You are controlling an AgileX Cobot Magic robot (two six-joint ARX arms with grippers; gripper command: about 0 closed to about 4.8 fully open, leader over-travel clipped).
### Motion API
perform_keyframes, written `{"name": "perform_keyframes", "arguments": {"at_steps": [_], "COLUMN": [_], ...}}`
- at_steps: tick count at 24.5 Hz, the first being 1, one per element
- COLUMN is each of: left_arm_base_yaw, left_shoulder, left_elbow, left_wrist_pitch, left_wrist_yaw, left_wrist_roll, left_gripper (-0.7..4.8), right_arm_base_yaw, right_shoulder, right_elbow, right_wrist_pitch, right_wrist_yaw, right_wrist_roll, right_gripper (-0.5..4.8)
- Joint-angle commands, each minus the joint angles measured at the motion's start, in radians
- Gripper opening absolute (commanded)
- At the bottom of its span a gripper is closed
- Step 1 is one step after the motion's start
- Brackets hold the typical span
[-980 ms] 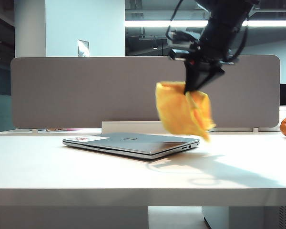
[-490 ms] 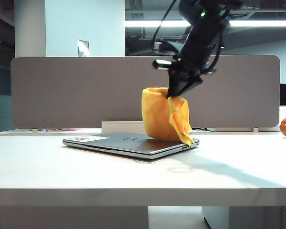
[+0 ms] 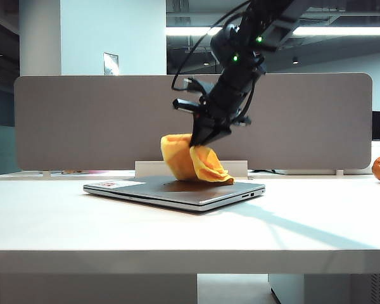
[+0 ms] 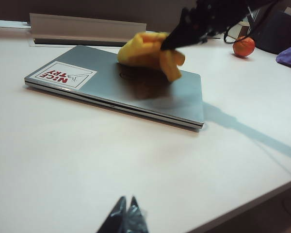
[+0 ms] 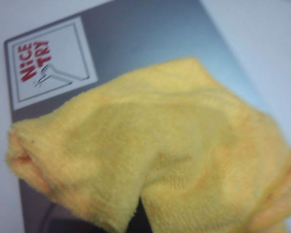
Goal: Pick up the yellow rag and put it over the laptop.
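The soft, rumpled yellow-orange rag [image 3: 189, 162] hangs bunched from the right gripper [image 3: 202, 136], whose fingers are pinched tight on its upper fold; its lower edge just meets the lid of the thin silver-grey laptop [image 3: 177, 190], near the middle, which suits letting it spread over the lid. The laptop lies closed and flat on the white table [image 3: 190, 234]. Its white corner sticker [image 4: 65, 75] reads "NICE TRY" in red. The left gripper [image 4: 126, 217] hovers above the table, fingertips together, holding nothing.
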Motion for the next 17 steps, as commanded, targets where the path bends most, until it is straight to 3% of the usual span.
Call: {"name": "perform_keyframes", "arguments": {"at_steps": [1, 5, 8, 11, 14, 17], "left_arm_base_yaw": [0.0, 0.0, 0.0, 0.0, 0.0, 0.0], "left_shoulder": [0.001, 0.001, 0.001, 0.001, 0.001, 0.001], "left_elbow": [0.002, 0.002, 0.002, 0.002, 0.002, 0.002], "left_wrist_pitch": [-0.012, -0.012, -0.012, -0.012, -0.012, -0.011], "left_wrist_yaw": [0.001, 0.001, 0.002, 0.002, 0.001, 0.001], "left_wrist_roll": [-0.003, -0.003, -0.003, -0.003, -0.003, -0.003], "left_gripper": [-0.06, -0.06, -0.06, -0.06, -0.06, -0.06], "right_arm_base_yaw": [0.001, 0.008, 0.013, 0.014, 0.014, 0.014], "right_shoulder": [0.029, 0.039, 0.029, -0.005, -0.045, -0.077], "right_elbow": [0.003, 0.004, 0.007, 0.007, 0.007, 0.007], "right_wrist_pitch": [-0.042, -0.044, -0.003, 0.028, 0.055, 0.05], "right_wrist_yaw": [-0.101, -0.143, -0.254, -0.262, -0.232, -0.137], "right_wrist_roll": [0.025, 0.024, 0.024, 0.024, 0.024, 0.026], "right_gripper": [1.43, 4.63, 4.79, 4.79, 4.79, 4.79]}}
